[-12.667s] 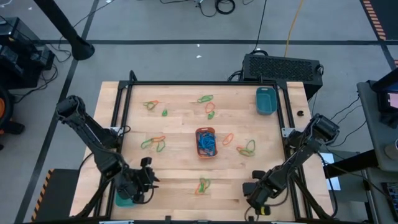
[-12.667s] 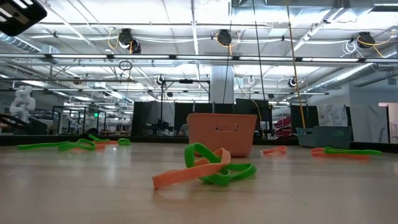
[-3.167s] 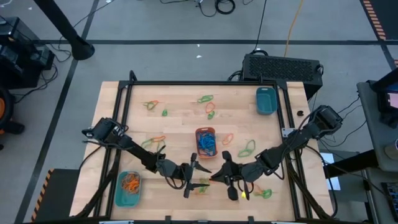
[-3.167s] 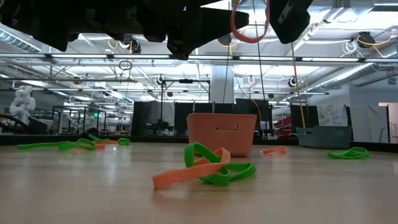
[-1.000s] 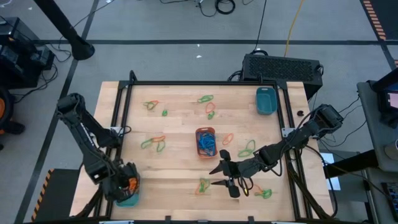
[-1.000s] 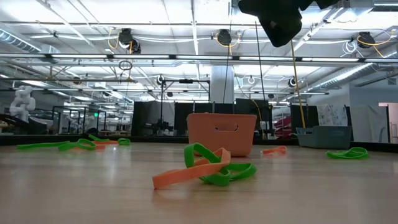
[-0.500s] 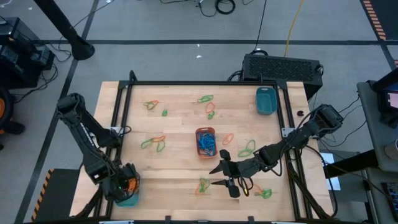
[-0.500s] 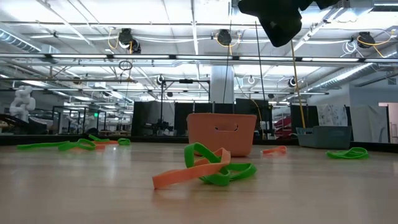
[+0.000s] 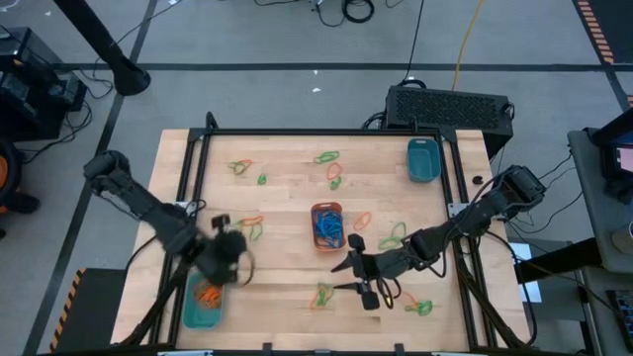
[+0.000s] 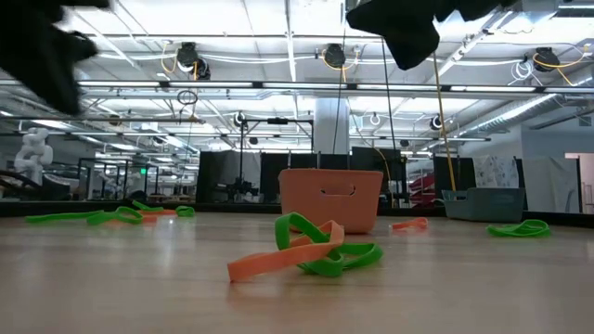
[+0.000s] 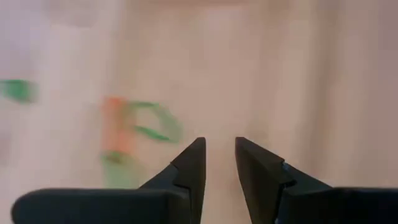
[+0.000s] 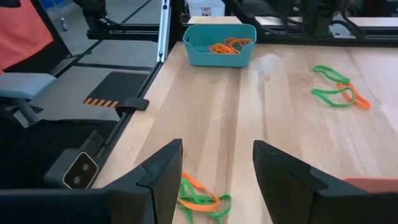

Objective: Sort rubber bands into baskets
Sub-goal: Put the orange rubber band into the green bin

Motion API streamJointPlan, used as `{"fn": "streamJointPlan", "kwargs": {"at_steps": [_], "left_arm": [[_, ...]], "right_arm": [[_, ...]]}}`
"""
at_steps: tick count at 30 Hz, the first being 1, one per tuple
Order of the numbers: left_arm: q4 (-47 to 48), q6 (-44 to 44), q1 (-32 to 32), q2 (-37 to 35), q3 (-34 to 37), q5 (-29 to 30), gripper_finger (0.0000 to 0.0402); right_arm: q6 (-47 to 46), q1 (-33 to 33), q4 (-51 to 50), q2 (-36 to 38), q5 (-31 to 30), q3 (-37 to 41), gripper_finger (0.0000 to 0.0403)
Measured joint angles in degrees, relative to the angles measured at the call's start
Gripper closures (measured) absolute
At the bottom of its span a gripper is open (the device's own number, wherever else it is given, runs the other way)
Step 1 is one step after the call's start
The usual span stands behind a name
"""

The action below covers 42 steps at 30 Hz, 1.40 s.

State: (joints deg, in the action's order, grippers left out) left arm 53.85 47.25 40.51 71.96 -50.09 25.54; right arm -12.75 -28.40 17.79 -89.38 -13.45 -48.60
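Orange and green rubber bands lie scattered on the wooden table (image 9: 287,198); one tangle (image 9: 321,295) lies near the front edge. The orange basket (image 9: 327,225) at the centre holds blue bands. A teal basket (image 9: 203,302) at the near left holds orange bands, and a second teal basket (image 9: 422,158) stands at the far right. My left gripper (image 9: 234,259), blurred, hovers just beyond the near-left basket; its fingers (image 11: 193,163) stand apart with nothing between them. My right gripper (image 9: 346,277) is open and empty above the table, right of the front tangle.
A black frame (image 9: 326,132) runs around the table's left, far and right sides. More bands lie left of the orange basket (image 9: 244,227), right of it (image 9: 393,235) and near the far edge (image 9: 326,158). A green band (image 9: 420,308) lies at the near right.
My left gripper has swung away from over the near-left teal basket, toward the table's middle and a little toward the far edge, fast enough to blur. The orange bands in that basket now show uncovered. My right gripper has risen, moved in toward the table's middle and opened.
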Motion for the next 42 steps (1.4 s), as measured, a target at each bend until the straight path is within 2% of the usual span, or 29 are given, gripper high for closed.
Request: {"fn": "streamJointPlan", "kwargs": {"at_steps": [4, 11, 16, 23, 30, 42], "left_arm": [[1.9, -6.8, -12.0, 0.0, 0.3, 0.9, 0.0306], [1.0, -19.7, -31.4, 0.0, 4.6, -7.5, 0.0306], [-6.4, -27.0, -39.4, 0.0, 10.4, -13.8, 0.0306], [-13.5, -31.1, -43.4, 0.0, 14.4, -15.9, 0.0306], [-15.0, -31.2, -43.5, 0.7, 14.4, -18.6, 0.0306], [-15.7, -34.3, -43.5, 10.2, 14.2, -21.2, 0.0306]], "right_arm": [[0.0, 0.6, -1.1, 0.0, 0.0, 0.0, 0.0216], [-1.9, 0.6, -4.3, 0.0, 0.0, 0.0, 0.0216], [-2.5, 0.6, -6.1, 0.0, 0.0, 0.0, 0.0216], [-1.5, 1.6, -6.0, 0.0, -4.4, 0.0, 0.0216], [-1.6, 1.8, -6.0, 0.0, -4.4, 0.0, 0.0216], [-1.6, 1.8, -6.1, 0.0, -4.4, 0.0, 0.0216]]}}
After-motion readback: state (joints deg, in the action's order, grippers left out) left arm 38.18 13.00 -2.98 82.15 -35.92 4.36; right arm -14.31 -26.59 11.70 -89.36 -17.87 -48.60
